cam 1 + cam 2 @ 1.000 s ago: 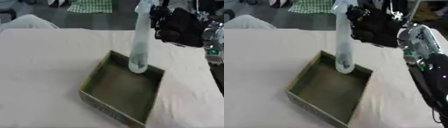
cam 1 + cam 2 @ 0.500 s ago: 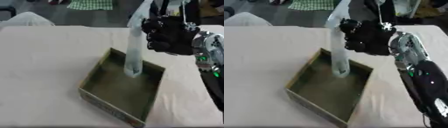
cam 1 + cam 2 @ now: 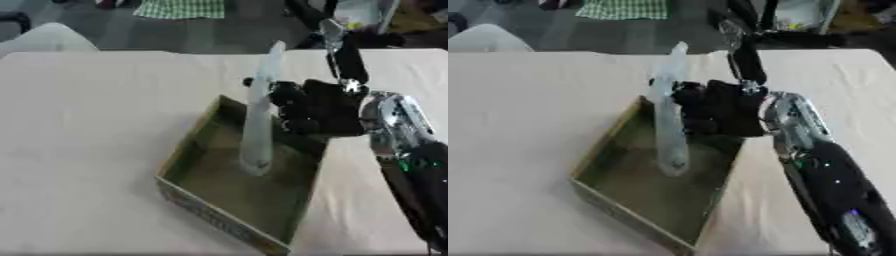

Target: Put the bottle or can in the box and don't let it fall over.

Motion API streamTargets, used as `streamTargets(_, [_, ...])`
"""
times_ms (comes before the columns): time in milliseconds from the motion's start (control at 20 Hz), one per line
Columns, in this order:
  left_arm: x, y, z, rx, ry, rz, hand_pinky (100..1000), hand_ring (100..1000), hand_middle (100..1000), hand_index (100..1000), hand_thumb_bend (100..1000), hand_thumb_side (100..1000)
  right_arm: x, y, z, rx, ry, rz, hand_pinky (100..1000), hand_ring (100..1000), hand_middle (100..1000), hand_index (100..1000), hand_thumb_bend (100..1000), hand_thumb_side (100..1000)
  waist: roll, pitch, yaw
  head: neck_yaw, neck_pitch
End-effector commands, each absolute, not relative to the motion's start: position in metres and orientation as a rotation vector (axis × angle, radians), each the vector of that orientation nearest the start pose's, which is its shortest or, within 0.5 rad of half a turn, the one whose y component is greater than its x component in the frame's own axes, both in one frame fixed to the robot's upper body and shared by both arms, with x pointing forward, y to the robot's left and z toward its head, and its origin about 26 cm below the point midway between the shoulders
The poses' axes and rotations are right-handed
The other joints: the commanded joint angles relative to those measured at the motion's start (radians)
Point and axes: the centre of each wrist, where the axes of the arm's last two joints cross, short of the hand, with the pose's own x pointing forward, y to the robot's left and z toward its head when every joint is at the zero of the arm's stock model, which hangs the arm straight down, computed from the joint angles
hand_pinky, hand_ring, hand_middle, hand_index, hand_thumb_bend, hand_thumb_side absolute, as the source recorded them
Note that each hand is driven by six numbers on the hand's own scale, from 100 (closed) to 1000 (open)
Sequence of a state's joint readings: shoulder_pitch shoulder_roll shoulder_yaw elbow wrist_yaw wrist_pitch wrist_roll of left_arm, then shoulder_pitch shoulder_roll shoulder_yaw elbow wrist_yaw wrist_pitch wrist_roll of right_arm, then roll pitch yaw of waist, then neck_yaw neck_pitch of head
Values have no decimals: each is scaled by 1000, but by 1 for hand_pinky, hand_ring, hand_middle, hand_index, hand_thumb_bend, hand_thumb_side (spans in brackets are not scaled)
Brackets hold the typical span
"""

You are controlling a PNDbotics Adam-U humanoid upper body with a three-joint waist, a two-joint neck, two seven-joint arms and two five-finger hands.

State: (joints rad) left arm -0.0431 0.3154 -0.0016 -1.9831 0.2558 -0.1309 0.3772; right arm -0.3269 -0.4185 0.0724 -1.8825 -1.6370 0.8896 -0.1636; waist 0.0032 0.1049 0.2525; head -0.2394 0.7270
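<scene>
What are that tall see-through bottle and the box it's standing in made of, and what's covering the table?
The bottle looks like thin clear plastic: pale, translucent, with the box wall showing faintly through it. The box seems to be cardboard: matt olive-brown inside, with thin straight walls and print on its outer front. The table appears covered with a whitish cloth, matt and softly creased. The right hand beside the bottle looks like black plastic or metal.

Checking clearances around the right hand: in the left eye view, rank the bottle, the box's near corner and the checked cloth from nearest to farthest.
From the right hand:
1. Bottle, against the fingers' left side.
2. Box's near corner, below, toward the camera.
3. Checked cloth, at the top edge.
</scene>
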Motion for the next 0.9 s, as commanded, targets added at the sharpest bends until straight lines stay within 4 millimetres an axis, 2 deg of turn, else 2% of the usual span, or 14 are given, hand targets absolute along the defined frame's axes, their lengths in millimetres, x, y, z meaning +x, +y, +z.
streamTargets(50, [268,286,134,158,-2158,242,1000,1000,992,742,756,636,320,-262,180,1165,-858,117,100,100,217,999,641,1000,2,-5,1,1,-14])
streamTargets(600, [269,286,135,155,-2160,240,1000,1000,992,742,755,636,326,-264,149,1058,-782,20,100,100,161,973,574,1000,1,-2,-3,6,-13])
streamTargets(700, [269,286,135,158,-2160,240,1000,1000,992,742,755,637,324,-272,147,1028,-789,3,100,100,173,980,555,1000,0,-4,-7,12,-10])
streamTargets(900, [268,288,134,172,-2157,244,1000,1000,992,742,755,637,317,-299,154,969,-843,-22,100,100,201,996,528,1000,-2,-10,-15,25,-6])
